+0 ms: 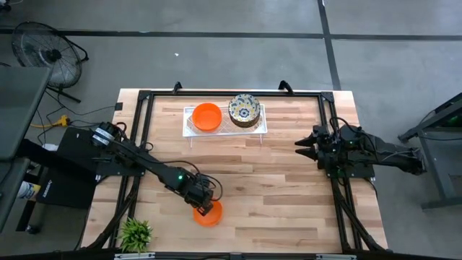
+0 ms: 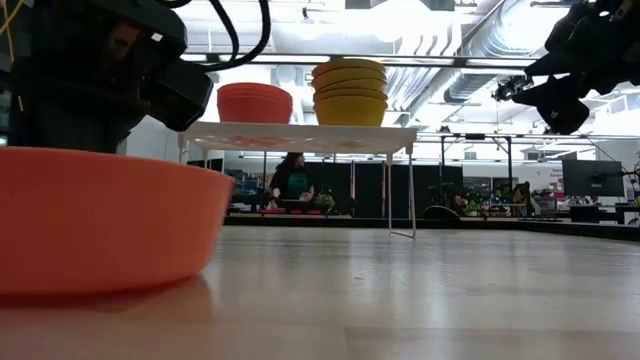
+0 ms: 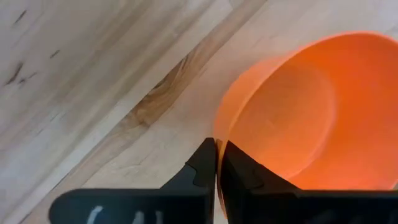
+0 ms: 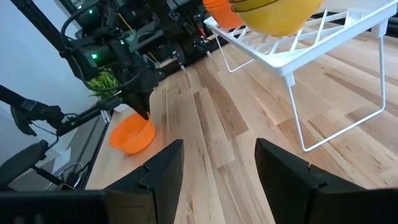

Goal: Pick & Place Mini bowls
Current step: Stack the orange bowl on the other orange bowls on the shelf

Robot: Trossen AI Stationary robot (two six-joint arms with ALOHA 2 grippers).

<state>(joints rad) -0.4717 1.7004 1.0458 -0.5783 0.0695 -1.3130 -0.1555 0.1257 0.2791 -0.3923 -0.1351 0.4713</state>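
One orange-red mini bowl (image 1: 208, 214) sits near the table's near edge, and it fills the left of the low view (image 2: 100, 220). My left gripper (image 1: 204, 201) stands right over it, shut on its rim. A stack of orange-red bowls (image 1: 207, 117) and a stack of floral-patterned bowls (image 1: 244, 110) rest on the white tray (image 1: 261, 124) by the far edge. My right gripper (image 4: 217, 168) is open and hovers over the table's right side (image 1: 299, 148), away from every bowl. My left gripper pinches the orange-red bowl's rim (image 3: 219, 144), one finger inside the bowl and one outside. The fingers (image 3: 202, 167) come from above, pointing down. The bowl stands upright with its base on the table (image 2: 100, 290).
The white lattice tray stands on thin wire legs (image 2: 412, 190), raised above the wood. A small green plant (image 1: 135, 232) sits at the near left corner. Bare wood (image 1: 274, 188) lies between the tray and the near edge. A person (image 2: 292, 180) is far behind the table.
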